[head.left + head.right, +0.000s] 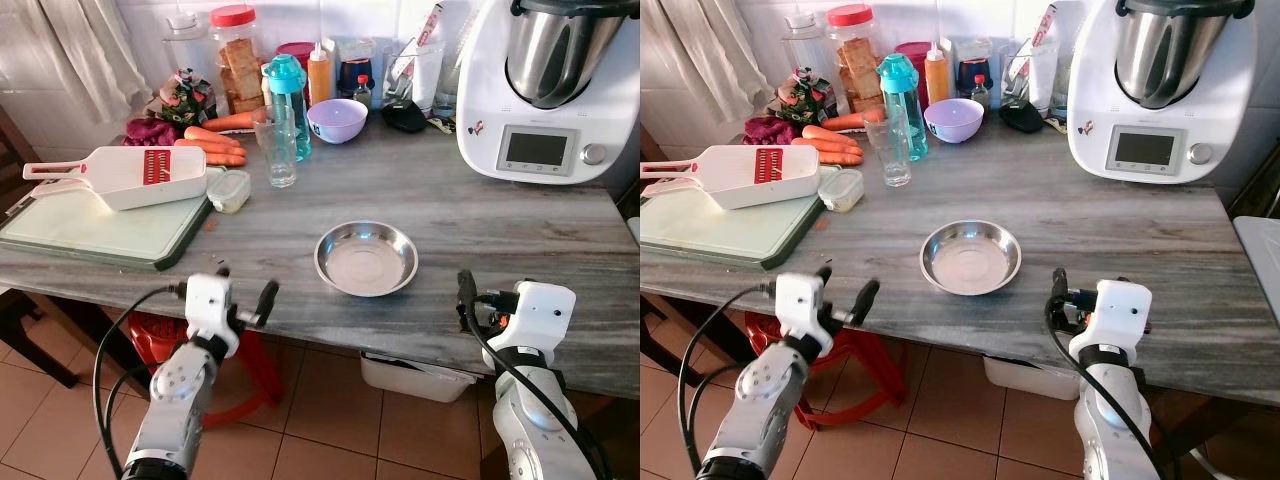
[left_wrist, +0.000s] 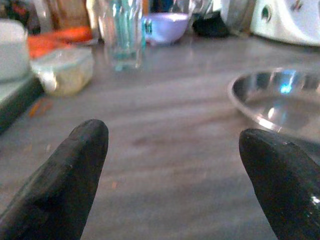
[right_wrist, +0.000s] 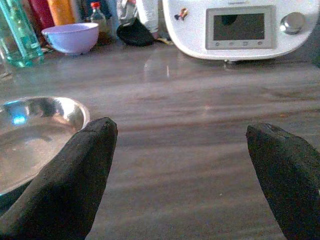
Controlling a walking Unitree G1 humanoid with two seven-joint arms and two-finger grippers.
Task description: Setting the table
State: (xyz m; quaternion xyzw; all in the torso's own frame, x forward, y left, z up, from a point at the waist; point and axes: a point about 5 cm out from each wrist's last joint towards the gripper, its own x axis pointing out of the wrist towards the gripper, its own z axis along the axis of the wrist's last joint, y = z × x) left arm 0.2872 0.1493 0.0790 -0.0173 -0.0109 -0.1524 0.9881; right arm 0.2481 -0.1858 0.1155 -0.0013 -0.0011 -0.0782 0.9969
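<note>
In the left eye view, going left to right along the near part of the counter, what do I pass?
Green cutting board with the white slicer on it → small lidded container → steel bowl → bare grey counter. The left gripper and right gripper hang at the near edge, both open.

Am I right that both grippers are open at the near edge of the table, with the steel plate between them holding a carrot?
Not quite. The steel plate is empty; the left eye view shows only its bare shiny inside. The carrots lie further back by the slicer. The rest holds: the left gripper and right gripper are both open at the near edge of the table, with the plate between them.
</note>
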